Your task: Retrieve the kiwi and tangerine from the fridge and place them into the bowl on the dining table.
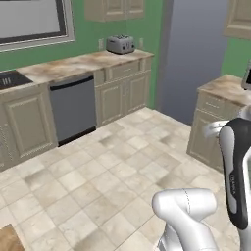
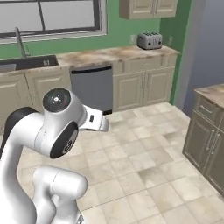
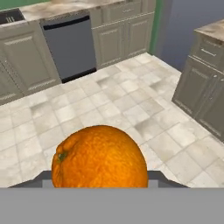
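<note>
In the hand view, the tangerine [image 3: 99, 156] is a bright orange ball with a small green stem scar, sitting close in front of the camera. My gripper [image 3: 99, 179] is shut on it, and a dark fingertip [image 3: 43, 176] edges out on each side. The hand is held high above the tiled floor. The tall slate-grey panel [image 1: 196, 59] stands at the far right end of the counter run, and it is also in the right base view. The kiwi, the bowl and the dining table are out of view.
Beige cabinets with a marbled counter [image 1: 73, 66] line the green back wall, carrying a toaster [image 1: 120, 44] and framing a grey dishwasher [image 1: 73, 109]. A second cabinet block [image 2: 209, 140] juts in on the right. Tiled floor [image 1: 108, 171] lies between. A brown corner [image 1: 7, 238] shows at lower left.
</note>
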